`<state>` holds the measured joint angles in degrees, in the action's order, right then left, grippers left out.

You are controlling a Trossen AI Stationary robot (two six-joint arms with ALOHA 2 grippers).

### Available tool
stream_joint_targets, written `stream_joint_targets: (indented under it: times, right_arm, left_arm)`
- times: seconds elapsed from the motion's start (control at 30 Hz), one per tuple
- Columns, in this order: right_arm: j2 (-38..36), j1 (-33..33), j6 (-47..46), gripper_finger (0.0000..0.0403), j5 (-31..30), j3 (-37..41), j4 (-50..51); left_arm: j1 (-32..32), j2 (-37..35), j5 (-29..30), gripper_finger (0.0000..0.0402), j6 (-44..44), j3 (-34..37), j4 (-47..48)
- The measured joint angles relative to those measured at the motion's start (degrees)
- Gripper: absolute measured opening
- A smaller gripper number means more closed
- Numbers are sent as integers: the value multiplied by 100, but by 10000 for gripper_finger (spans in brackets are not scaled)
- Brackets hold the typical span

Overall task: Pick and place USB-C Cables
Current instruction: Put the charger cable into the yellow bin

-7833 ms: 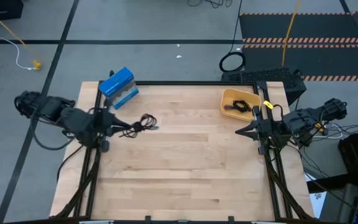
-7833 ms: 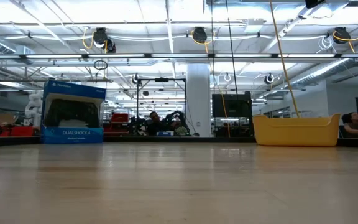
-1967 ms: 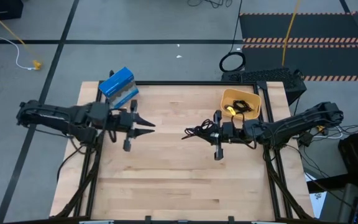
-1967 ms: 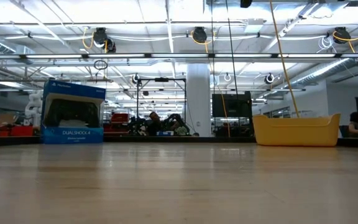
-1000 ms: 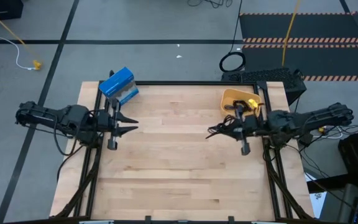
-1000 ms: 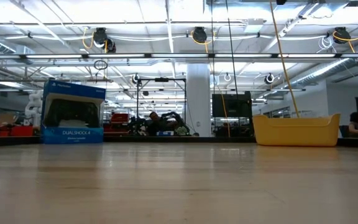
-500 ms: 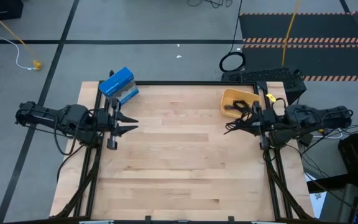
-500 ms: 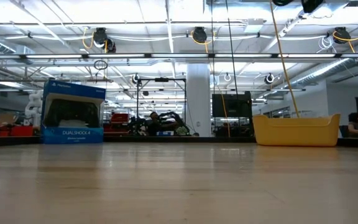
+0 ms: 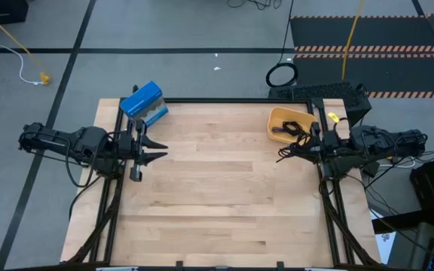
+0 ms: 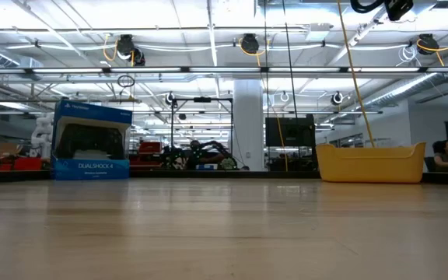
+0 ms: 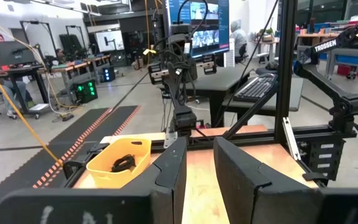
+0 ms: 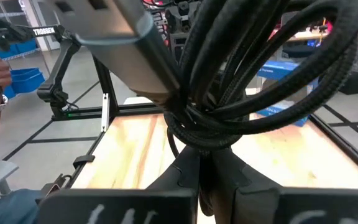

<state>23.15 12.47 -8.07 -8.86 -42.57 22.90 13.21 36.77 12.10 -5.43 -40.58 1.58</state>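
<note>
My right gripper (image 9: 303,148) is shut on a black USB-C cable (image 9: 287,150) and hovers just off the near rim of the yellow bin (image 9: 280,115), at the table's right side. In the right wrist view the cable (image 12: 247,93) fills the picture as a bunched braided coil with a silver plug (image 12: 114,28). Inside the bin lies another black coil (image 11: 122,163) and something purplish (image 9: 277,129). My left gripper (image 9: 159,149) waits open over the table's left side, near the blue box (image 9: 143,105); its fingers (image 11: 169,171) stand apart. My right gripper pinches the black cable by its bundled strands (image 12: 199,134) between the two fingers (image 12: 185,168). The fingers lie level and point toward the table's left. The coil is lifted clear of the table, and its loops (image 9: 283,153) stick out and droop ahead of the fingertips.
The blue box (image 10: 92,140) stands at the far-left corner, the yellow bin (image 10: 372,163) at the far-right. A black frame (image 9: 217,100) rims the table. A wide stretch of bare wood (image 9: 224,196) lies between the arms. People sit in the room beyond (image 10: 444,154).
My right gripper has carried the black cable toward the table's right edge, from near mid-table up to the yellow bin's near rim, still shut on it; the cable has travelled with it, clear of the table. The left arm has let go of the cable and now keeps still.
</note>
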Motion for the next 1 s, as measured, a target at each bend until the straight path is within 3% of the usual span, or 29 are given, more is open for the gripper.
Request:
stream_joint_targets:
  times: [0.17, 0.47, 1.0]
  right_arm:
    - [-32, 0, -31, 4, -2, -153, 204]
    - [168, 0, -332, 4, -34, -1227, 1181]
    - [1797, -2, -584, 4, -813, -3825, 3635]
  left_arm:
    - [0, -1, 2, 86, 0, 0, -2]
    - [0, -2, 0, 86, 20, 0, -3]
    - [0, -2, 2, 86, 44, -2, -2]
